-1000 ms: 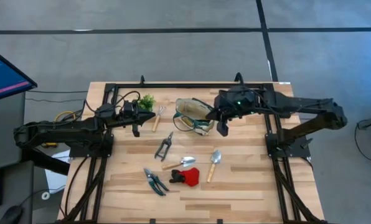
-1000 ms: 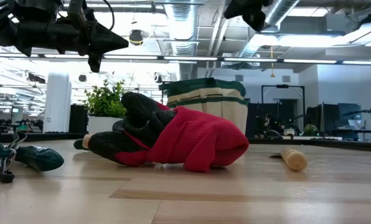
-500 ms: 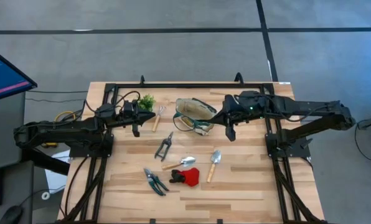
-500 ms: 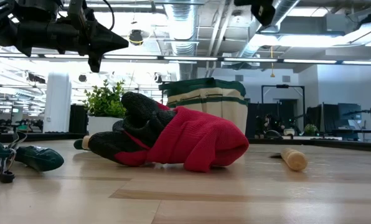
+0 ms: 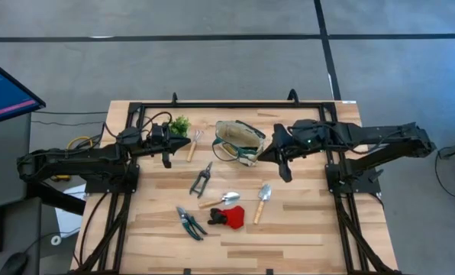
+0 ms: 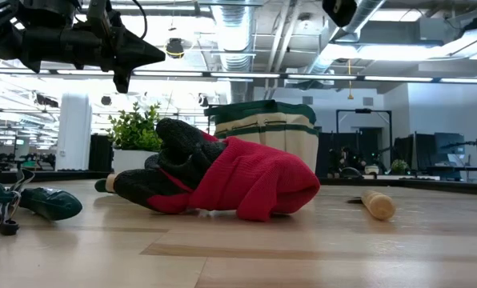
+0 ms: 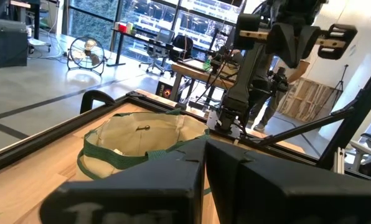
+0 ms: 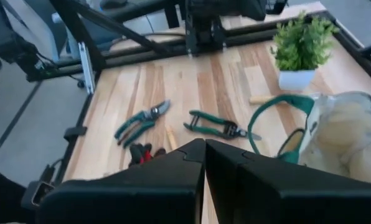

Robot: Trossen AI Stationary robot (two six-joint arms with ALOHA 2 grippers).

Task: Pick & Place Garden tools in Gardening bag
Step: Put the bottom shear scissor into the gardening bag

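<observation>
The cream gardening bag (image 5: 239, 142) with green trim stands open at the far middle of the table; it also shows in the left wrist view (image 7: 142, 137). Lying flat on the wood are a wooden-handled tool (image 5: 192, 145), dark shears (image 5: 201, 180), two trowels (image 5: 221, 200) (image 5: 262, 202), green pruners (image 5: 189, 222) and a red and black glove (image 5: 230, 217). My left gripper (image 5: 166, 158) is shut and empty, raised beside the potted plant (image 5: 180, 124). My right gripper (image 5: 282, 169) is shut and empty, raised just right of the bag.
A dark metal frame (image 5: 227, 105) runs along the table's far edge and down both sides. The potted plant stands left of the bag. Bare wood (image 5: 311, 221) lies at the near right. A monitor (image 5: 6, 92) stands off the table's left.
My right gripper has moved from above the bag's right rim toward the table's near and right edges, away from the bag, staying raised and shut.
</observation>
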